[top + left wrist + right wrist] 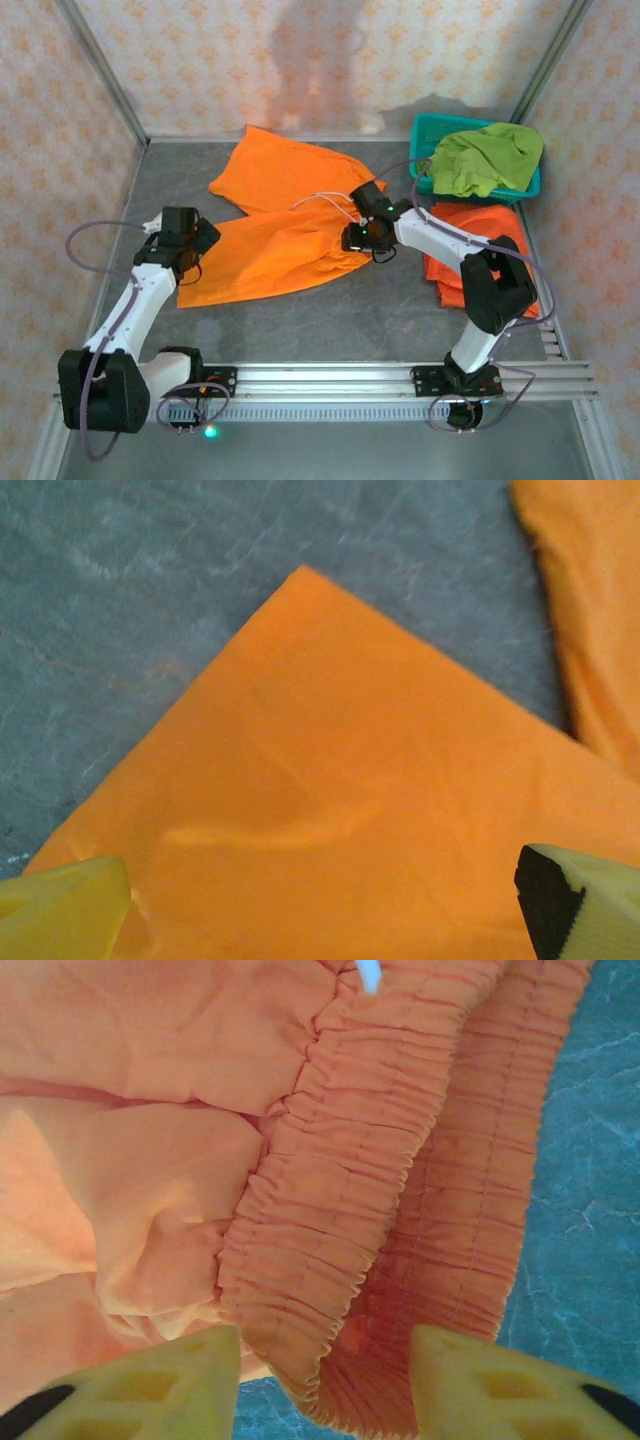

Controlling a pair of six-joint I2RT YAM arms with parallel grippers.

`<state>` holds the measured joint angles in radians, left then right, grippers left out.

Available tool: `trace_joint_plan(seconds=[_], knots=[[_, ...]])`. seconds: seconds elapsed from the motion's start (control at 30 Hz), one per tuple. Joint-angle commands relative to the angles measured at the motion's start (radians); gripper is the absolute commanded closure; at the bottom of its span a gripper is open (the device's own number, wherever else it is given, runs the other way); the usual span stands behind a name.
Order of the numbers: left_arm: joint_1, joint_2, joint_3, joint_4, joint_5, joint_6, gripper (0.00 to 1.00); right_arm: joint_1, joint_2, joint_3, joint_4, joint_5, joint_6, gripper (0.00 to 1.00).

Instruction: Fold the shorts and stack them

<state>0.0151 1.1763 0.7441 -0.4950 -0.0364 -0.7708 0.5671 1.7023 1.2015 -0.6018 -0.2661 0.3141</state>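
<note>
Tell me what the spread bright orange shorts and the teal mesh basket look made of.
Spread bright orange shorts: thin matte cloth, likely light synthetic; soft creases, gathered elastic waist. Teal mesh basket: apparently rigid plastic; moulded open grid walls.

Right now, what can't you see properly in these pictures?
Top view: the right arm covers part of the folded orange shorts.
Top view: the green shorts hide what's inside the basket.
Right wrist view: the bottom edge cuts off the right fingers, so their hold on the waistband is unclear.
</note>
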Motion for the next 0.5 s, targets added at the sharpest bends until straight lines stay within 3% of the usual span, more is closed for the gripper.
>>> trace_joint_plan(seconds=[0.0, 0.27, 0.47], knots=[[0.003, 0.065, -0.014, -0.022, -0.007, -0.035, 0.0, 0.006, 0.006, -0.013, -0.03, 0.014, -0.018, 0.6], [0.003, 0.16, -0.035, 0.024, 0.006, -0.045, 0.0, 0.002, -0.038, 0.0, -0.047, 0.033, -0.042, 1.0], [0.004, 0.207, -0.045, 0.04, -0.009, -0.04, 0.0, -0.045, -0.129, -0.025, -0.053, -0.058, -0.059, 1.0]])
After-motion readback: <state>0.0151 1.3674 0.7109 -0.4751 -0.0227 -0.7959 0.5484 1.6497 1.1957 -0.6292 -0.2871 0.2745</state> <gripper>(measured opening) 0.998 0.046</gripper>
